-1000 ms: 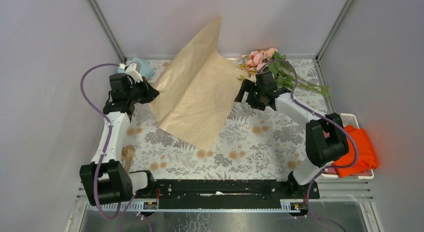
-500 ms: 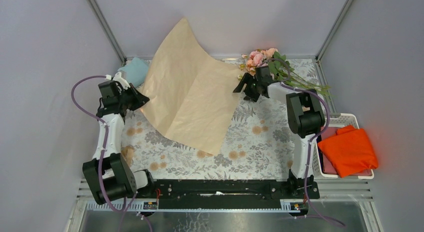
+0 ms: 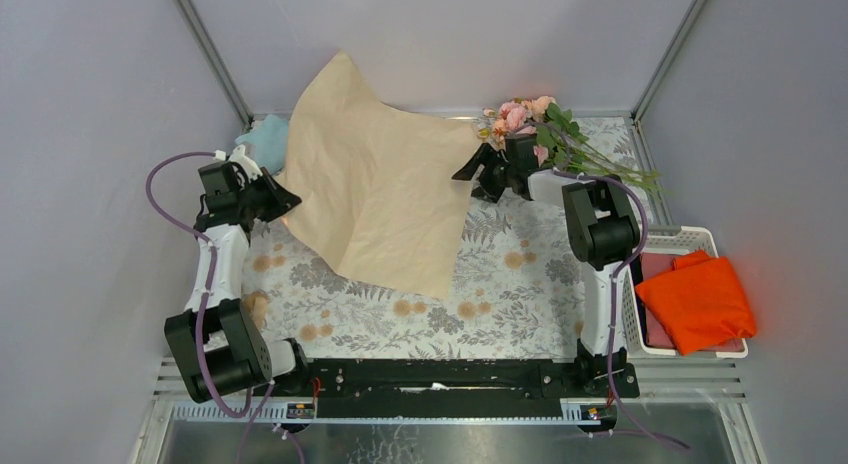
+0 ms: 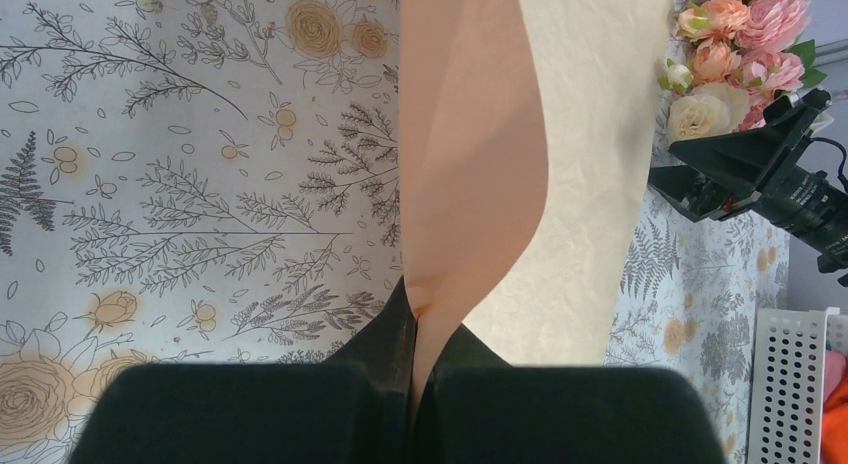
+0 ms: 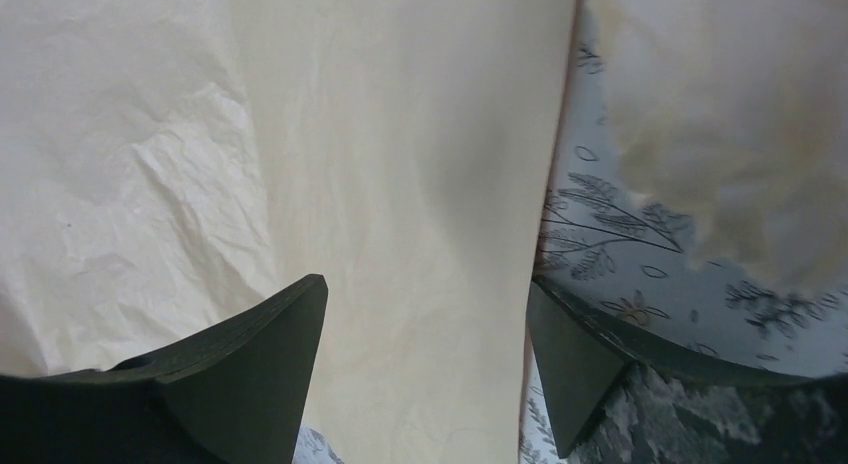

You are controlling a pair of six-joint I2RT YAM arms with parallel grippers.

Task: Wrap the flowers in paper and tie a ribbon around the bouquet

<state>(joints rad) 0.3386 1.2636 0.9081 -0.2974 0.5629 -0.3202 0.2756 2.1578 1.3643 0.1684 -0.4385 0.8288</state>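
The paper point(image 3: 380, 204) stands raised over the floral surface point(image 3: 520, 284), and in the last second its lifted top corner has swung left. The left pincer point(image 3: 285, 199) stays clamped on the sheet's left edge. The right pincer point(image 3: 470, 174) has come in to the right edge, its fingers apart astride it and not gripping. Probably the sheet is being spread before the flowers point(image 3: 530, 119), lying at the far right, go on it. The white basket point(image 3: 690, 352) holds an orange cloth point(image 3: 700, 304).

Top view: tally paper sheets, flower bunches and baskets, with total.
Peach paper sheet: 1
Flower bunch: 1
White basket: 1
Total: 3
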